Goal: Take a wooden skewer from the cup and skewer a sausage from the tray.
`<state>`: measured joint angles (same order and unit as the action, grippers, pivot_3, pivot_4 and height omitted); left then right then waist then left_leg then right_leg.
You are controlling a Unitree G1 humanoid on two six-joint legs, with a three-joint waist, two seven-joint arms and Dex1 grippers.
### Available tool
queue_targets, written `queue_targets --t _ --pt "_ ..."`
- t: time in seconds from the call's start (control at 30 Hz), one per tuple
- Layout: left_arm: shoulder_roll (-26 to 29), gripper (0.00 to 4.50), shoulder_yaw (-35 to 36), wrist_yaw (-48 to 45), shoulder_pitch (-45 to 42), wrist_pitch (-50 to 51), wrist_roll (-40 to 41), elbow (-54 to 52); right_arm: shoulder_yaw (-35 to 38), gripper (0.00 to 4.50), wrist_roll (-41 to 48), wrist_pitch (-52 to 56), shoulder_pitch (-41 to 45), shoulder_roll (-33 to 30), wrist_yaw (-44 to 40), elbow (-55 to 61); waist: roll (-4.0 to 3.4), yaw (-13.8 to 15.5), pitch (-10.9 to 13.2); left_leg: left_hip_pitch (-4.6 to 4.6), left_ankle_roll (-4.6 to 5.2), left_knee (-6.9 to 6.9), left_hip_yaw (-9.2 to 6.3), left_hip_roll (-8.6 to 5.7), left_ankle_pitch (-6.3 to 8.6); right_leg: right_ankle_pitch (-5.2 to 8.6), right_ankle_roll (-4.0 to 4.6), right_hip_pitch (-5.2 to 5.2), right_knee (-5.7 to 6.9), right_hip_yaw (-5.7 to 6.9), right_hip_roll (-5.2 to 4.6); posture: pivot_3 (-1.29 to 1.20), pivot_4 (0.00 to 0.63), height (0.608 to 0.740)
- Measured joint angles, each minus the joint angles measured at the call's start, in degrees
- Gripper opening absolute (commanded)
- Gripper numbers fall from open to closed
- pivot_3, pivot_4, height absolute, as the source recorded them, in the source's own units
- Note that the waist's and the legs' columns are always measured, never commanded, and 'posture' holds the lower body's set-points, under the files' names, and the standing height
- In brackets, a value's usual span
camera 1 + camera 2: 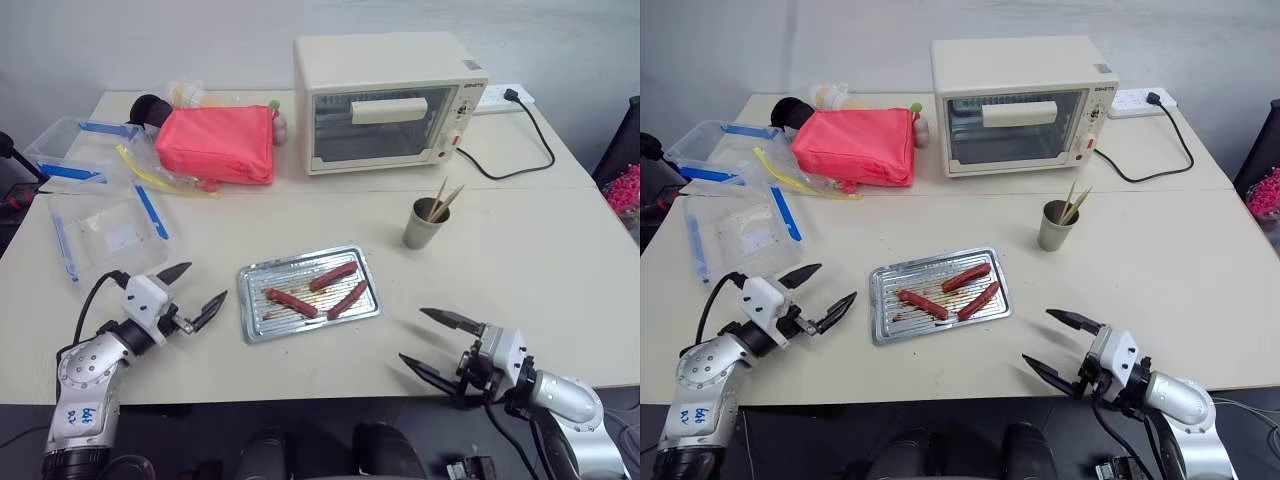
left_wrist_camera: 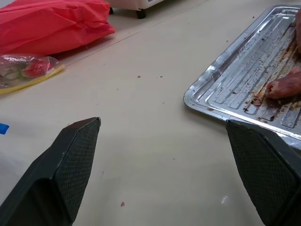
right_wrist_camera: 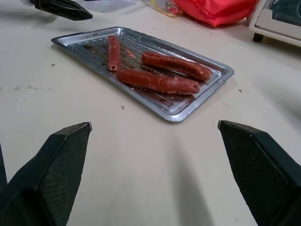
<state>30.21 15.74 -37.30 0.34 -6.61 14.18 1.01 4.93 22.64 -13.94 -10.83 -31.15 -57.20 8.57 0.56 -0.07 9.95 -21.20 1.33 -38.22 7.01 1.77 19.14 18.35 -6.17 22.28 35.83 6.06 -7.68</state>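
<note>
- Wooden skewer (image 1: 444,200) upright in cup (image 1: 425,226), behind tray (image 1: 252,325) holding three of the sausage (image 1: 333,276).
- Nothing picked yet; first step pending.
- Right gripper (image 1: 437,345) and left gripper (image 1: 196,294) spread wide, empty, flanking tray.
- Next, probably: reach right to cup, pinch one stick.

Place: a test room set up like a small kitchen
Worktop (image 1: 520,270): plain and pale, by a bare grey wall
Cooking things: a little toaster oven (image 1: 385,100) plugged into a power strip (image 1: 497,97), a greasy tray (image 1: 258,320) with sausages (image 1: 333,276)
Other things: clear plastic boxes (image 1: 105,232), a red bag (image 1: 220,143)
</note>
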Motion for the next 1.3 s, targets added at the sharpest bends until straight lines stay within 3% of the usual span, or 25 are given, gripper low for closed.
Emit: queue_targets --t 0.27,0.4,0.67,0.97,1.07,1.2,1.3 --pt "-0.27 4.50 2.17 -0.46 -0.11 0.85 4.98 -0.74 0.01 4.49 0.14 -0.12 1.77 0.48 0.78 0.00 0.00 -0.02 0.00 0.00 0.00 -0.01 0.00 0.01 0.00 0.00 0.00 0.00 0.03 0.00 -0.01 0.00 0.150 0.740" --pt "1.72 4.50 2.37 -5.95 1.08 3.05 10.11 -2.26 1.30 4.49 1.76 0.98 3.00 0.31 1.74 0.90 0.00 -0.06 0.00 -0.01 0.00 -0.01 0.00 0.02 0.00 0.00 0.00 0.01 0.03 0.00 0.00 0.00 0.150 0.740" --pt "12.75 4.50 4.86 -20.55 6.08 10.45 18.50 -9.43 14.79 4.49 8.00 4.40 -4.59 -5.09 1.29 4.18 -0.03 0.12 0.02 0.00 0.01 0.01 -0.06 0.00 0.01 0.00 0.00 -0.09 -0.24 -0.05 0.00 0.00 0.150 0.740" --pt "12.07 4.50 6.13 -22.02 5.02 15.45 22.86 -12.48 21.74 4.49 7.76 3.12 -5.62 -3.44 4.16 -3.42 -0.07 -0.20 0.03 0.05 0.00 0.03 -0.03 0.01 0.00 0.01 0.01 -0.07 -0.19 -0.16 0.01 0.00 0.150 0.740" --pt "10.81 4.50 5.48 -21.53 5.17 17.36 23.82 -14.86 21.62 4.49 9.31 7.85 -1.60 -5.30 4.83 -2.52 -0.16 -0.37 0.07 0.07 0.01 -0.02 0.03 0.00 -0.01 0.01 0.01 -0.05 -0.17 -0.19 -0.01 0.00 0.150 0.740" --pt "9.27 4.50 4.00 -20.05 4.03 18.64 23.78 -16.24 19.37 4.49 14.12 21.99 8.95 -15.91 3.25 -0.57 -0.27 -0.20 0.13 0.04 0.01 -0.04 -0.02 0.04 -0.02 0.02 0.04 0.00 -0.12 -0.23 -0.01 0.00 0.150 0.740" --pt "8.51 4.50 2.58 -19.13 1.97 18.68 23.39 -16.16 14.75 4.49 16.41 33.51 21.47 -21.98 2.34 -3.22 -0.26 -0.17 0.14 -0.04 0.00 -0.05 -0.02 0.04 -0.03 0.03 0.06 0.07 -0.12 -0.20 0.00 0.00 0.150 0.740"
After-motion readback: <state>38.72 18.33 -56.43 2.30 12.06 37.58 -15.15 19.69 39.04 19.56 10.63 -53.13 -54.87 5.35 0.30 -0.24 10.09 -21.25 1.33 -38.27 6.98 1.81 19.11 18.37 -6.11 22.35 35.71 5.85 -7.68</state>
